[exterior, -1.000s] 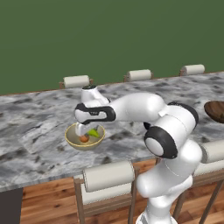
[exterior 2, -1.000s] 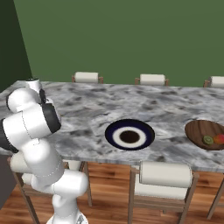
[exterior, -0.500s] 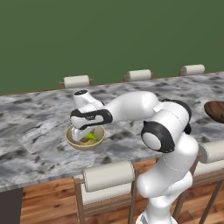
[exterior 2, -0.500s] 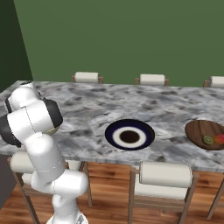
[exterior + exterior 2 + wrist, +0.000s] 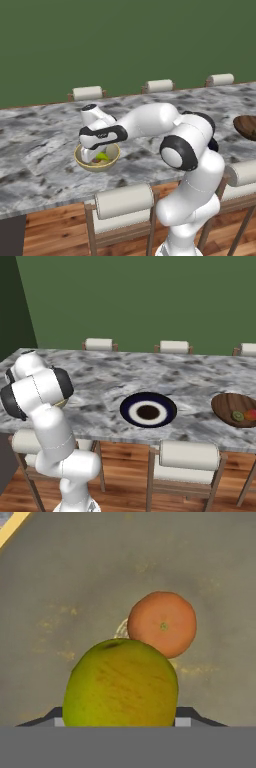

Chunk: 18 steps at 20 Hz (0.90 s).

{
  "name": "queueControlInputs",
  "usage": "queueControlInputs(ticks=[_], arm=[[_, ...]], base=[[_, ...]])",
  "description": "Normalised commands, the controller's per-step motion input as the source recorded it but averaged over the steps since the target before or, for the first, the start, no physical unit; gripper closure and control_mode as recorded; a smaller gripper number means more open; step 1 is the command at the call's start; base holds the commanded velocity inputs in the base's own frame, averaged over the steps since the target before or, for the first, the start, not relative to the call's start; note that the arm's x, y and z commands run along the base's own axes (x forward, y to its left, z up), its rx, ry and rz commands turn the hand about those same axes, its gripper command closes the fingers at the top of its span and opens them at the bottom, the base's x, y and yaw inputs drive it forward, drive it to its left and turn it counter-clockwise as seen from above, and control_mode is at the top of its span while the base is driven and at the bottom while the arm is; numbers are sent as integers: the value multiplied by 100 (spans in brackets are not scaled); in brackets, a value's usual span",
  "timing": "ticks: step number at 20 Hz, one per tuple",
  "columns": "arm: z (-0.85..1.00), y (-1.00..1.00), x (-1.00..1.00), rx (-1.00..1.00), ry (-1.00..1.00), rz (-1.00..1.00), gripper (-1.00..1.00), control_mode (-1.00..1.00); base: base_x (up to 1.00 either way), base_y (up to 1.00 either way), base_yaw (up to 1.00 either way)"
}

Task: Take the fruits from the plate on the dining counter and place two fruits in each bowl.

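My gripper (image 5: 93,156) reaches down into the pale tan bowl (image 5: 111,163) on the dining counter (image 5: 35,145). It is shut on the yellow-green fruit (image 5: 120,684), which hangs just above the bowl's floor. One orange fruit (image 5: 162,623) lies on that floor beside it. The yellow-green fruit (image 5: 103,157) peeks out under the hand. The dark-rimmed plate (image 5: 131,404) holds nothing. The dark brown bowl (image 5: 225,404) at the right holds the olive-green fruit (image 5: 237,416) and the other orange fruit (image 5: 250,414).
Stools with white cylindrical backrests line both sides of the counter, one (image 5: 123,200) right below the tan bowl. The counter's front edge (image 5: 60,202) runs close to that bowl. The dark brown bowl (image 5: 247,126) sits far to the right.
The hand has swung a little left and dropped lower into the tan bowl, carrying the yellow-green fruit with it. Plate and brown bowl are unchanged.
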Motion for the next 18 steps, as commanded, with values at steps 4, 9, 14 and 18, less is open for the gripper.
queueControlInputs(ticks=[4, 9, 14, 18], arm=[[0, 10, 0, 0, 0, 3, -100, -100], [0, 7, 0, 0, 0, 1, -100, -100], [0, 0, 0, 0, 0, 0, -100, -100], [0, 0, 0, 0, 0, 0, -100, -100]], base=[[0, 0, 0], [0, 0, 0], [0, 0, 0], [0, 0, 0]])
